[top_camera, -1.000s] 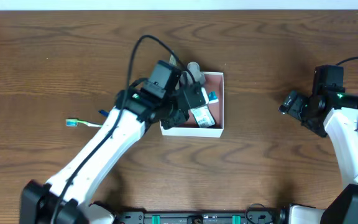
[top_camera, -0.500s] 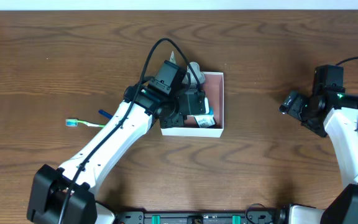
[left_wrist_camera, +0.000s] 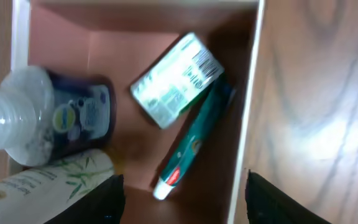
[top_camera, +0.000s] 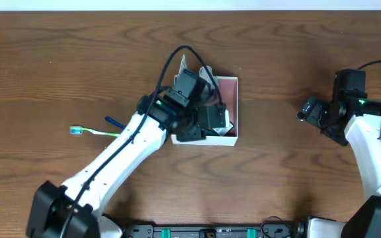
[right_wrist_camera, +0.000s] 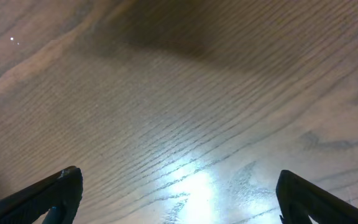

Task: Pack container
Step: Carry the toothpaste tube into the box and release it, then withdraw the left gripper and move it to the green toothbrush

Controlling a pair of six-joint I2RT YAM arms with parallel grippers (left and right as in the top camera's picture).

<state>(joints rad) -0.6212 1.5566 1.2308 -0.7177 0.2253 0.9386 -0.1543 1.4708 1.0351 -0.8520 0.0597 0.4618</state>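
Fingers (left_wrist_camera: 109, 198) of the left gripper (left_wrist_camera: 184, 186) spread, nothing pinched, above the container (left_wrist_camera: 248, 112) at mid-table (top_camera: 45, 66) — we note a toothpaste tube (left_wrist_camera: 191, 144), small box (left_wrist_camera: 176, 81) and bottles (left_wrist_camera: 61, 118) inside — right gripper (right_wrist_camera: 179, 186) also splayed wide, well apart.

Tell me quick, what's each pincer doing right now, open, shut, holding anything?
Left pincer: open, empty, above the box.
Right pincer: open, empty, over the table.
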